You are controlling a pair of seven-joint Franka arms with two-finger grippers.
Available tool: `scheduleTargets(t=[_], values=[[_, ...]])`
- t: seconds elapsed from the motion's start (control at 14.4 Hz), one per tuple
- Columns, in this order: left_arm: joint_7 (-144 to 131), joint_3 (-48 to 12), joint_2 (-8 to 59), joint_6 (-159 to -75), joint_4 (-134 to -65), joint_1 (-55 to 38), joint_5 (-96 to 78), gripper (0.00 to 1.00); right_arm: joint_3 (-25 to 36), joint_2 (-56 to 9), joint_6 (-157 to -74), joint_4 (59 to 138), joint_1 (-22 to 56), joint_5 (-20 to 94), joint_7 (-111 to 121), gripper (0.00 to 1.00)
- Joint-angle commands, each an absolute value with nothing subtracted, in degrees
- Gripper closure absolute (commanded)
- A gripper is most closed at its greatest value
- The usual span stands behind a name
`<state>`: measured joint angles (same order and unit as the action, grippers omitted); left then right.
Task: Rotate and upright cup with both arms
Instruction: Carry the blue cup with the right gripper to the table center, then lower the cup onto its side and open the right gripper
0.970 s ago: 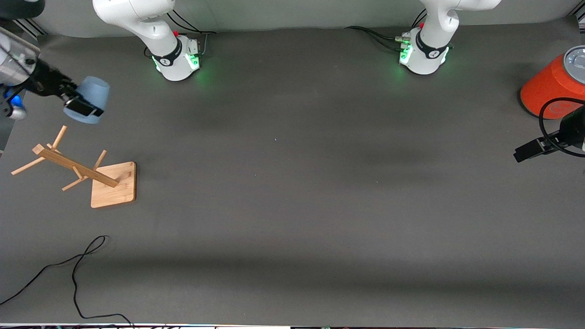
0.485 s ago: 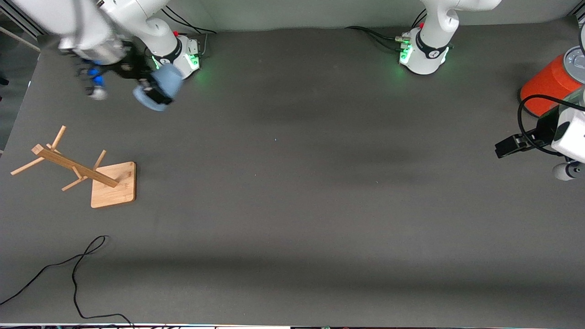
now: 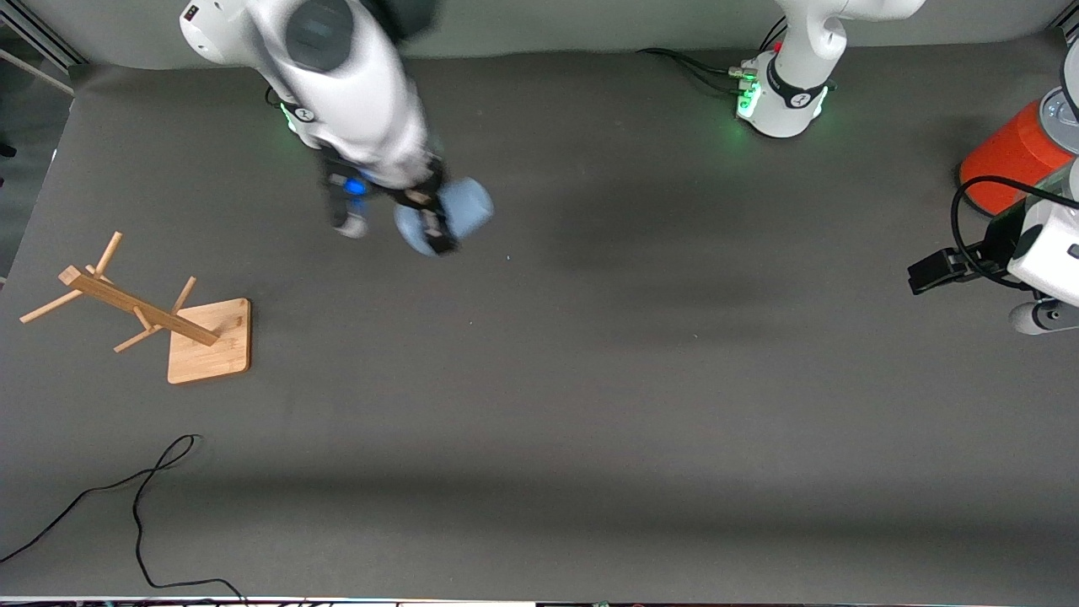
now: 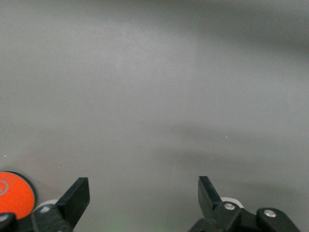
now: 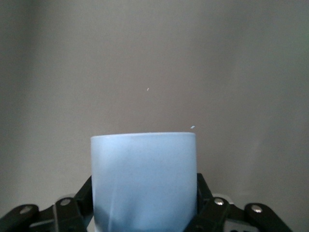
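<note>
My right gripper [image 3: 430, 228] is shut on the pale-blue cup [image 3: 455, 212] and holds it on its side in the air over the bare mat, not far from the right arm's base. In the right wrist view the cup [image 5: 144, 179] fills the space between the black fingers [image 5: 77, 205]. My left gripper [image 3: 927, 274] is open and empty, in the air over the mat at the left arm's end of the table, next to the orange cylinder. In the left wrist view its fingers [image 4: 77, 195] stand wide apart over bare mat.
A big orange cylinder [image 3: 1007, 160] with a grey top stands at the left arm's end. A wooden cup rack [image 3: 143, 316] stands upright at the right arm's end. A black cable [image 3: 139, 497] curls near the front edge there.
My right arm has swung the cup from over the table's right-arm end, above the rack, toward the middle of the table. My left gripper has shifted a little toward the middle.
</note>
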<state>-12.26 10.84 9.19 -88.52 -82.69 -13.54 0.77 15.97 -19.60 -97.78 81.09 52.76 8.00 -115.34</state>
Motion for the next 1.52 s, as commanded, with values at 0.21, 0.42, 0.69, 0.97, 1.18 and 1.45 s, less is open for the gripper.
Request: scheduleTargets(t=[0.21,0.42,0.69,0.97,1.18,1.45], values=[[-11.34,10.99,9.05,-88.15,-83.5,-13.36,1.41,0.0,12.84,-41.55,-96.67,59.34,54.58,8.88,-130.5,0.62],[-11.34,10.99,9.05,-88.07,-83.5,-13.36,1.32,0.0,11.78,-47.53,-100.1,57.05,56.07,8.17,-135.34,0.62],[-11.34,10.99,9.4,-88.15,-83.5,-13.36,1.23,0.0,11.78,-53.6,-104.67,57.04,58.18,6.07,-141.31,0.62],[-11.43,10.99,9.4,-87.45,-83.5,-13.36,1.23,0.0,11.78,-58.7,-109.85,56.95,59.15,5.89,-144.4,0.62],[-11.43,10.99,9.32,-87.45,-83.32,-13.36,1.14,0.0,12.04,-60.99,-112.23,57.04,59.15,5.8,-146.07,0.62],[-11.43,11.16,9.23,-87.28,-83.41,-13.27,1.14,0.0,12.22,-62.49,-114.08,57.04,59.15,5.1,-147.39,0.01]])
